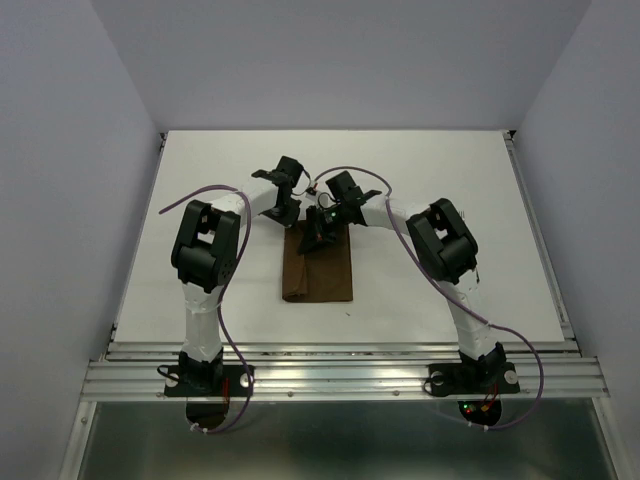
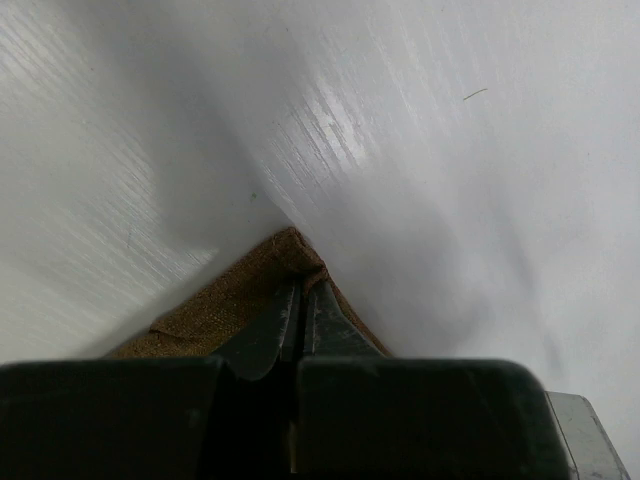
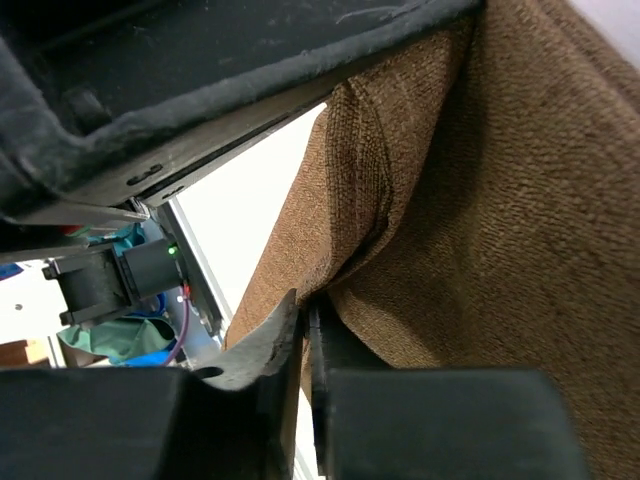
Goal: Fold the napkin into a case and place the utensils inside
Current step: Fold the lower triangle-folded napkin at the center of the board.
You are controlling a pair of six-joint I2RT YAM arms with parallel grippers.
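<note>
A dark brown napkin (image 1: 318,265) lies near the middle of a white table (image 1: 450,200), folded into a narrow rectangle with its long sides running away from the arm bases. A lengthwise crease sets off a lighter strip along its left side, and the near left corner looks slightly rumpled. The cloth is thin, with a coarse visible weave. The left wrist view shows one far corner, doubled over at its tip, pinched in the closed left gripper (image 2: 300,292). In the right wrist view, an upper layer is drawn into a raised ridge, nipped by the closed right gripper (image 3: 303,305).
</note>
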